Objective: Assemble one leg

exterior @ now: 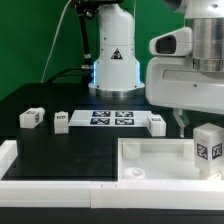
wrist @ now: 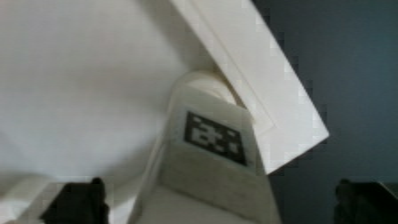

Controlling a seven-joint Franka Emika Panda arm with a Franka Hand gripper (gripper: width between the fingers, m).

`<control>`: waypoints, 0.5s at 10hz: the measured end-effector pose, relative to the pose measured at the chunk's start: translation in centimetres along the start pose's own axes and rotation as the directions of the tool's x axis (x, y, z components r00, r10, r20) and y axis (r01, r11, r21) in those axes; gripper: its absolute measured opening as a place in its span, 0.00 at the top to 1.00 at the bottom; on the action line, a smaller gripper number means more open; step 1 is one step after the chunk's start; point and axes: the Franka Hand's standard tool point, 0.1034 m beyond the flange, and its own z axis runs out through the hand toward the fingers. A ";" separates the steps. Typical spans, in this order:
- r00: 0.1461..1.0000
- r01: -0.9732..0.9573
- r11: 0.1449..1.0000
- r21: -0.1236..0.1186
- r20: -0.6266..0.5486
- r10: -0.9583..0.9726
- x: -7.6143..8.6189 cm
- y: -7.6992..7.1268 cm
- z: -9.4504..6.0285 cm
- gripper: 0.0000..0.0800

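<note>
A small white leg (exterior: pixel 208 150) with a black-and-white tag stands upright at the right corner of the large white panel (exterior: pixel 150 160), on the exterior view's right. My gripper (exterior: pixel 184 122) hangs just above and behind it. In the wrist view the leg (wrist: pixel 217 150) sits between my two dark fingertips (wrist: pixel 75 202), which stand wide apart and do not touch it. My gripper (wrist: pixel 221 208) is open. The panel's flat face (wrist: pixel 89 80) and raised rim (wrist: pixel 249 60) fill the wrist view behind the leg.
Three more tagged legs lie on the black table: two at the exterior view's left (exterior: pixel 31 118) (exterior: pixel 61 121), one right of the marker board (exterior: pixel 156 123). The marker board (exterior: pixel 112 119) lies mid-table before the robot base (exterior: pixel 113 65). A white rail (exterior: pixel 10 160) borders the front left.
</note>
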 end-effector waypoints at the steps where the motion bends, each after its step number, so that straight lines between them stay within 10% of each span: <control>1: 0.986 0.169 0.986 -0.002 -0.001 -0.169 0.2 0.2 0.0 0.19; 5: 0.871 0.492 0.871 -0.013 -0.001 -0.492 0.1 0.2 0.0 0.19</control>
